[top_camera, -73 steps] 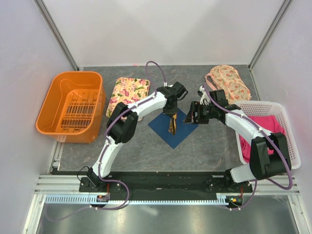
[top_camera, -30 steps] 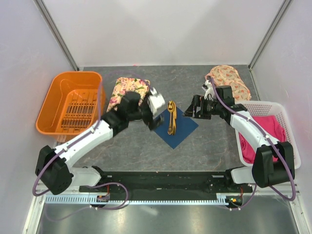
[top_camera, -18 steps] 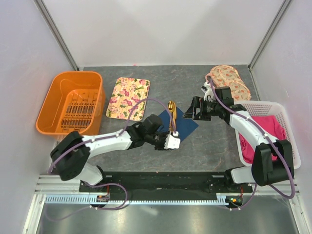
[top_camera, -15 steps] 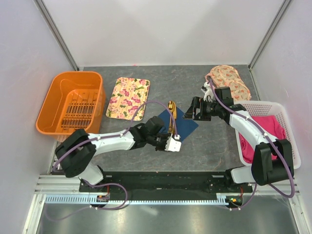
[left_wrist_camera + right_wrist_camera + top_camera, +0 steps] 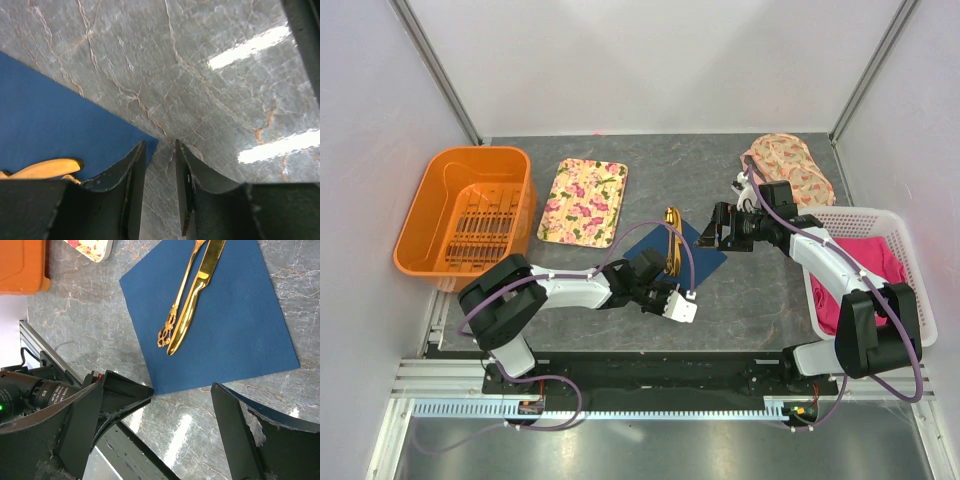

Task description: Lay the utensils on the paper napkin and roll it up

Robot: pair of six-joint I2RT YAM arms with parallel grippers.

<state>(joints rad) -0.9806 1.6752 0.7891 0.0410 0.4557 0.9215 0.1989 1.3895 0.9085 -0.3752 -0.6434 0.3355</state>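
Observation:
The dark blue paper napkin [image 5: 695, 255] lies flat mid-table as a diamond. Two gold utensils [image 5: 671, 243] lie side by side on it, a knife [image 5: 197, 290] and a slimmer piece with an ornate handle [image 5: 176, 307]. My left gripper [image 5: 665, 291] lies low at the napkin's near corner [image 5: 150, 145]. Its jaws stand open by a narrow gap with bare table between them, and the corner sits just at their mouth. A gold handle tip [image 5: 50, 167] shows to their left. My right gripper [image 5: 159, 385] hovers wide open over the napkin's right side, holding nothing.
An orange basket [image 5: 470, 215] stands at the left and a floral tray [image 5: 584, 202] beside it. A white basket [image 5: 910, 250] holding pink cloth [image 5: 865, 270] is at the right, with a floral pouch [image 5: 785, 165] behind it. The rail runs along the near edge.
My left arm swung from beside the tray down to the napkin's near corner, and its jaws opened slightly from shut. The right arm barely moved. Napkin and utensils stayed put.

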